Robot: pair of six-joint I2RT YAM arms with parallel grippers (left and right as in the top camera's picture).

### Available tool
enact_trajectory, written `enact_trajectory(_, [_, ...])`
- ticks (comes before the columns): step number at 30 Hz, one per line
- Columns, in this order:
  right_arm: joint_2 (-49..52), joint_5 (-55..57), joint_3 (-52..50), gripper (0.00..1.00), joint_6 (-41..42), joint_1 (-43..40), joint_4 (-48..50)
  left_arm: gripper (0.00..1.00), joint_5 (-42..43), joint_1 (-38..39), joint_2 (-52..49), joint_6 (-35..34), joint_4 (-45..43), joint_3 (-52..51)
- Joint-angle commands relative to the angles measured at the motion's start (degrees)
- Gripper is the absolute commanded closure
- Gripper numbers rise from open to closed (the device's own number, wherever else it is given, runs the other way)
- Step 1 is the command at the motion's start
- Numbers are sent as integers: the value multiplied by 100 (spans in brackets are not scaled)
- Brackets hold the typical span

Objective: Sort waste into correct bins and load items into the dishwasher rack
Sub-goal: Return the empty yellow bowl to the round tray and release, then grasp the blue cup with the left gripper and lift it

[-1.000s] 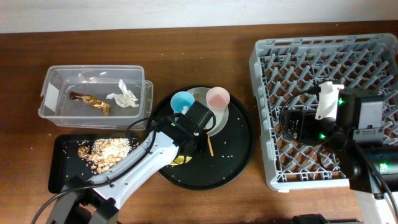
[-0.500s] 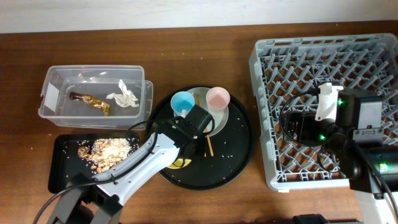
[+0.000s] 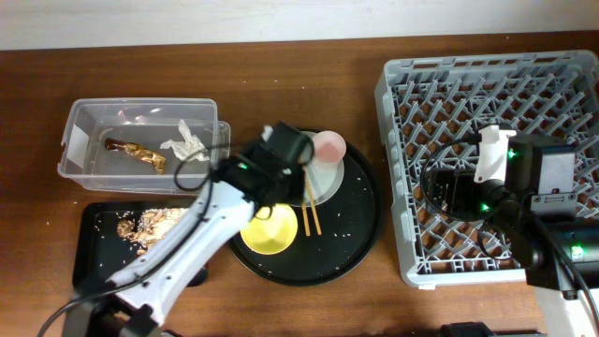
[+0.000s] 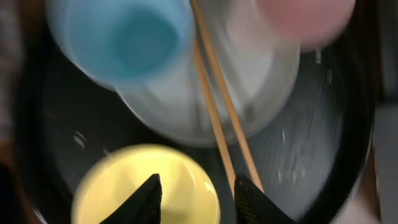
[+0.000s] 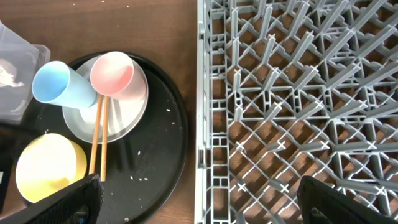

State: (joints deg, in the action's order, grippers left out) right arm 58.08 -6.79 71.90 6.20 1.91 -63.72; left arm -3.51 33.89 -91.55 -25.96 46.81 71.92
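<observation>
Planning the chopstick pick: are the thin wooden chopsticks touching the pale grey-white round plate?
Touching. The right wrist view shows the thin wooden chopsticks lying across the pale grey-white round plate, over its rim.

A reddish-brown wooden counter [image 3: 281, 75] with fine grain fills nearly the whole overhead view. Along its far edge runs a plain pale wall [image 3: 281, 19]. The light is soft and even, with only faint shadows on the wood.
</observation>
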Motion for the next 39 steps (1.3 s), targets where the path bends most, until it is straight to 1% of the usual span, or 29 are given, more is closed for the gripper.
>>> enact_trajectory(1, [4, -13, 107, 2, 9, -4, -24, 62, -444, -514, 90, 160, -212, 109])
enact_trajectory(4, [15, -13, 107, 2, 9, -4, -24, 62, -444, -809, 39, 157, -433, 109])
enact_trajectory(7, [68, -13, 107, 2, 9, -4, -39, 62, -444, -946, -33, 160, -621, 109])
enact_trajectory(12, [245, -11, 107, 2, 9, -4, -46, 62, -452, -942, -387, 160, -767, 105])
enact_trajectory(17, [332, -13, 107, 2, 9, -4, -44, 62, -542, -946, -964, 157, -1156, 103])
enact_trajectory(24, [332, -13, 107, 2, 9, -4, -44, 63, -599, -1034, -1213, 116, -1401, 103])
enact_trajectory(25, [332, -13, 107, 2, 9, -4, -44, 64, -597, -1034, -1255, 116, -1377, 103])
enact_trajectory(28, [332, -13, 107, 2, 9, -4, -44, 88, -673, -1043, -1255, 118, -1362, 107])
enact_trajectory(30, [332, -11, 105, 2, 9, -4, -44, 98, -706, -1045, -1248, 116, -1436, 114])
enact_trajectory(31, [332, -11, 107, 2, 9, -4, -46, 100, -706, -1045, -1248, 118, -1434, 114])
enact_trajectory(36, [313, -13, 138, 2, 9, -4, -33, 100, -675, -1043, -1180, 118, -1419, 199])
enact_trajectory(39, [269, -42, 365, 2, 4, -4, -52, 100, -529, -1045, -861, 118, -1290, 367])
